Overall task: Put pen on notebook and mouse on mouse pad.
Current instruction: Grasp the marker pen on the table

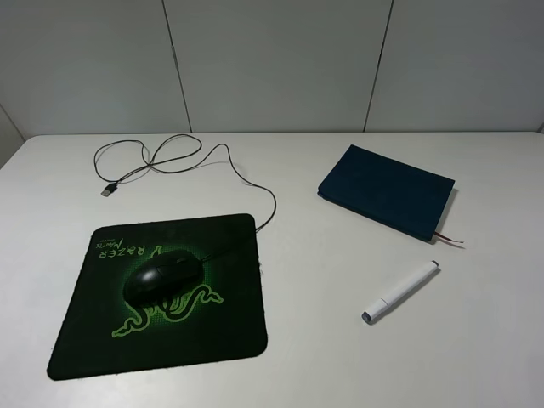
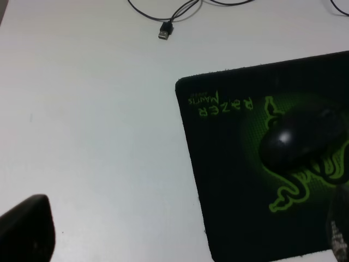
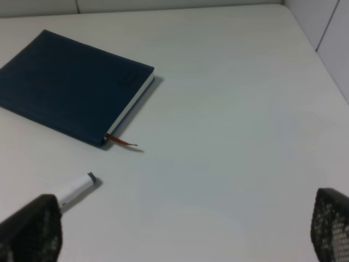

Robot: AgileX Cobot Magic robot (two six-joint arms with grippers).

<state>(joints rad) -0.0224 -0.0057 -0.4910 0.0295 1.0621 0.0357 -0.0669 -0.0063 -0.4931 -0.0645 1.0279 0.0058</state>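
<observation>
The black mouse rests on the black mouse pad, over its green logo. Its cable loops across the table to a USB plug. The white pen lies on the bare table, apart from the navy notebook, whose red ribbon points off to the right. My left gripper is open above the pad's edge, holding nothing. My right gripper is open over bare table beside the pen. Neither gripper shows in the exterior high view.
The white table ends at a panelled wall behind it. In the right wrist view the table's side edge runs past the notebook.
</observation>
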